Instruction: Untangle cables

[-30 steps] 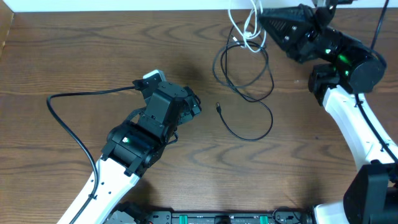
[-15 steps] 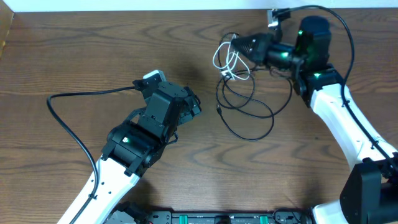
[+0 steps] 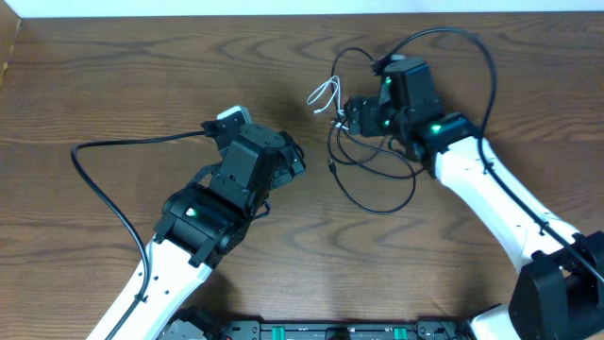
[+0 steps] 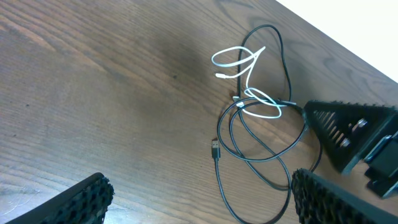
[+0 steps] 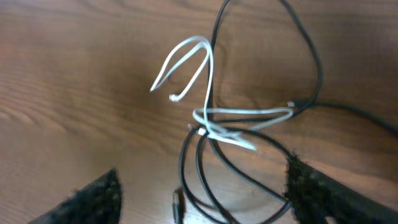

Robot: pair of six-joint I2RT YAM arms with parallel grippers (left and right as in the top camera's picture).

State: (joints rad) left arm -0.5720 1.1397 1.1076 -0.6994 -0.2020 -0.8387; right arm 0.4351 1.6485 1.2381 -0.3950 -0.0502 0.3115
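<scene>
The work surface is a dark wooden table [image 3: 94,76]. At far left, a thick black supply lead [image 3: 132,142] curves across the wood to the left arm [image 3: 203,212].

**Left gripper.** The left gripper [image 4: 200,180] sits left of centre, high over the table and well apart from the cables. In its wrist view the two ribbed fingers [image 4: 87,198] stand at opposite edges of the picture. The jaws are wide apart and there is nothing between them.

**Cables.** Both cables lie on the table right of centre, towards the far edge.
- The white cable [image 5: 210,87] is the shorter one. It forms a narrow loop on the far-left side of the bundle and a second, flatter loop just right of it.
- The black cable [image 3: 377,210] forms several larger loops. They spread from the far side, around the white cable, to the near side.
- The two cables cross and overlap at the flatter white loop, so they are not separated.
- One small plug end [image 4: 215,149] of the black cable lies free on the wood at the near-left side of the bundle.

**Right gripper.** The right gripper [image 3: 351,115] is at the right side of the bundle, pointing left, directly over the crossing point. In its wrist view the fingers [image 5: 314,183] stand far apart, one at each lower corner. The crossing lies between and beyond them. Neither finger clamps a cable.
</scene>
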